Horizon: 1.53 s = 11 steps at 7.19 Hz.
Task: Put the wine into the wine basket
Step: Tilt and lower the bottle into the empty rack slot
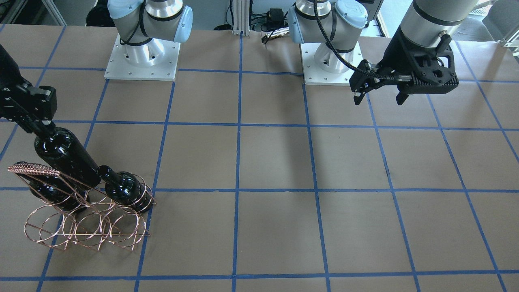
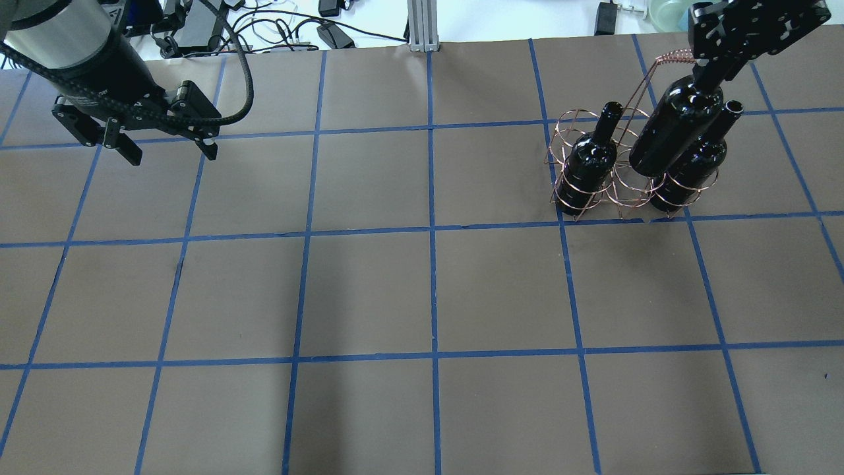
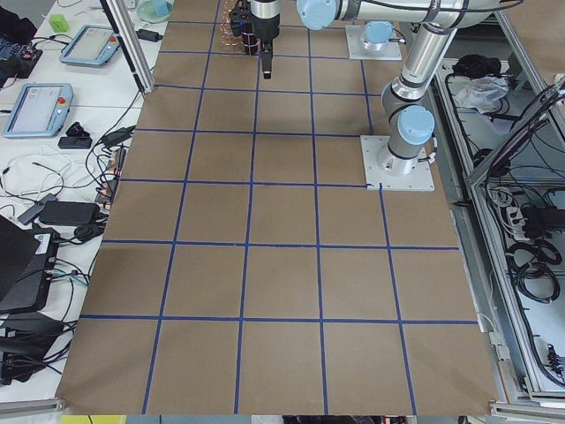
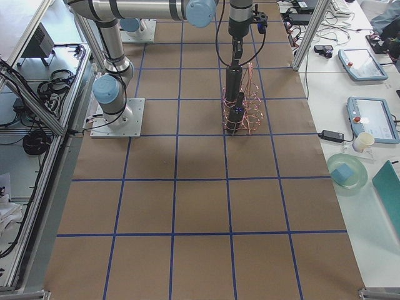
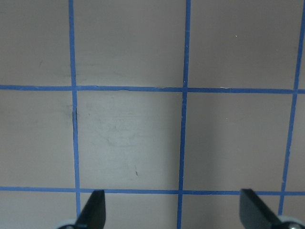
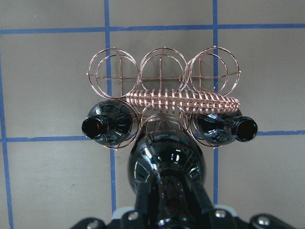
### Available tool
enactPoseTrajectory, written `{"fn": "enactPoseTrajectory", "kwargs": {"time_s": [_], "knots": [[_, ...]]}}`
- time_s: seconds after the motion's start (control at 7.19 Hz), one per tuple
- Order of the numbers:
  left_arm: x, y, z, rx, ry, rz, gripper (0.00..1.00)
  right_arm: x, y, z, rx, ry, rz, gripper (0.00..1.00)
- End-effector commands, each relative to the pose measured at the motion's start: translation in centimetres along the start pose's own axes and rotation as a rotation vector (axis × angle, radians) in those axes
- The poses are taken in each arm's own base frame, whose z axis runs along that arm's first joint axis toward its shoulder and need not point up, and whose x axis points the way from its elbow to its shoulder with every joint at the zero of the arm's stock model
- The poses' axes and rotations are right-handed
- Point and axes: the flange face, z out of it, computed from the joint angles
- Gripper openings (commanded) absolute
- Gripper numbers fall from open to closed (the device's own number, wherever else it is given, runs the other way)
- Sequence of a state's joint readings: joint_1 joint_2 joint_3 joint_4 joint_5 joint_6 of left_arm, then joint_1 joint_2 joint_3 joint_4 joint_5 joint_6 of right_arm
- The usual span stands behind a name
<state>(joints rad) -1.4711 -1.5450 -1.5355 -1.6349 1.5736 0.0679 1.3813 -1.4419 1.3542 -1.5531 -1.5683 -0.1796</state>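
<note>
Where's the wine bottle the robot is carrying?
The wine hangs at the overhead view's far right, gripped by its neck in the right end effector, base at the wine basket's middle ring between two seated bottles.

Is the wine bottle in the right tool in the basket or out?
Out: the wine hangs from the right tool above the empty middle ring of the basket, between two seated bottles.

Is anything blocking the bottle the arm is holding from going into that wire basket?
Nothing visible. The wine hangs over the empty middle of the wine basket, between two seated bottles. The coiled handle runs close beside that gap.
</note>
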Motion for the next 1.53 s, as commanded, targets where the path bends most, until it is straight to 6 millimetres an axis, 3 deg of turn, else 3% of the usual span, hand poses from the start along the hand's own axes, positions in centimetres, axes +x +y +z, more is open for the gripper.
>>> {"fn": "enactPoseTrajectory", "kwargs": {"time_s": [0.0,0.14,1.39], "knots": [[1.8,0.5,0.0,-0.003,0.026,0.036,1.00,-0.4,-1.7,1.8,0.008,0.001,-0.001,0.00],[2.6,0.6,0.1,-0.008,0.020,0.054,1.00,-0.4,-1.7,2.0,0.004,0.005,-0.001,0.00],[2.1,0.3,0.0,0.006,0.016,0.047,1.00,-0.1,-2.0,3.7,-0.031,0.011,-0.044,0.00]]}}
